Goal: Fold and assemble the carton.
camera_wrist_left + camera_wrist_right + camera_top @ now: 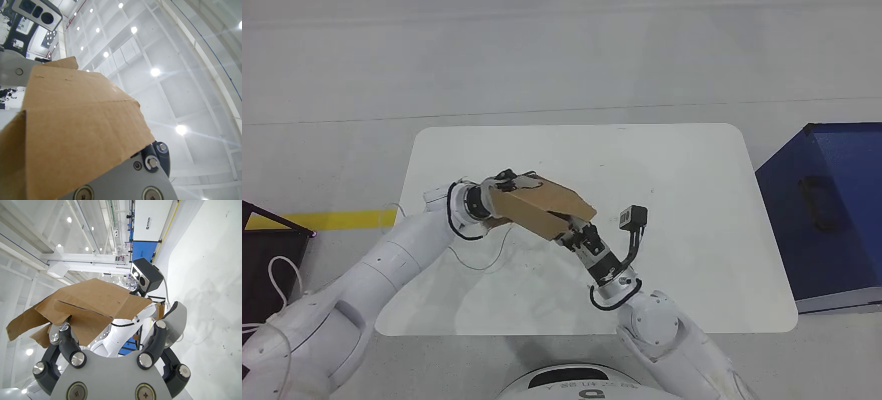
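A brown cardboard carton (542,207), partly folded with loose flaps, hangs tilted above the white table (692,180). My left gripper (504,188) grips the carton's left end and is shut on it. In the left wrist view the carton (75,123) covers most of that gripper, leaving one finger joint (159,151) showing. My right gripper (572,238) sits at the carton's lower right corner and is open. In the right wrist view one of its fingers (56,332) lies against a flap of the carton (90,302), and the other finger (176,313) stands far off it.
A dark blue case (832,215) stands off the table's right edge. A black frame (272,225) and a yellow floor stripe (342,218) lie to the left. The tabletop's far and right parts are bare.
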Controlling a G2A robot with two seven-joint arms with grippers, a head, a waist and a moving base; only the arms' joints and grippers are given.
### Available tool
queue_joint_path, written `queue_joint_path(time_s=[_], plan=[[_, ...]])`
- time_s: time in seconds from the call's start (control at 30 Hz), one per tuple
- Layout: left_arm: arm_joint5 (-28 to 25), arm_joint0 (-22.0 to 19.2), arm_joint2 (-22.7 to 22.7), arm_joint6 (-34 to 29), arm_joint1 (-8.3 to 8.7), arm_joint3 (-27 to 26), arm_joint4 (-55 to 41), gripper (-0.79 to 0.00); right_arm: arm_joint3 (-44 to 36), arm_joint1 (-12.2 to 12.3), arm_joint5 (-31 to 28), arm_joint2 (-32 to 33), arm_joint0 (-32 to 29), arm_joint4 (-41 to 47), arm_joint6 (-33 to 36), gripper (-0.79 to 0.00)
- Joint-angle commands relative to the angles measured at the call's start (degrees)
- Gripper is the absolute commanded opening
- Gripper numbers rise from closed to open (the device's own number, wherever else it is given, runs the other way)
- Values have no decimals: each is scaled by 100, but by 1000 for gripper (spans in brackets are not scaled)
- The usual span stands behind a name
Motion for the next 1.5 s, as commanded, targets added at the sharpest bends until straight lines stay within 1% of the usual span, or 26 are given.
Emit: queue_joint_path(time_s=[0.0,0.13,0.27,0.53,0.67,0.83,1.07,1.27,1.47], plan=[[-1,-32,-24,0,15,71,-20,-785,-26,5,-45,22,-40,48,81,0],[-1,-46,-106,0,18,136,-117,-785,-77,27,-69,92,-129,83,300,0],[-1,-33,-194,0,8,160,-172,-785,-102,33,-12,117,-168,44,380,0],[-1,-4,-215,0,-50,244,21,-785,-91,27,20,22,-166,34,667,0],[-1,-22,-180,0,-100,350,78,-785,-54,15,59,-17,-142,15,674,0],[0,-21,-110,0,-133,273,41,-785,-13,-14,186,35,-57,227,500,0],[0,-28,22,0,-82,86,-80,-785,-22,-29,173,270,-7,930,524,0],[0,-38,91,0,10,-66,-336,-785,-84,-24,193,483,-53,1370,585,0],[0,-116,241,0,100,-125,-148,-785,-134,-13,243,631,-105,1575,733,0]])
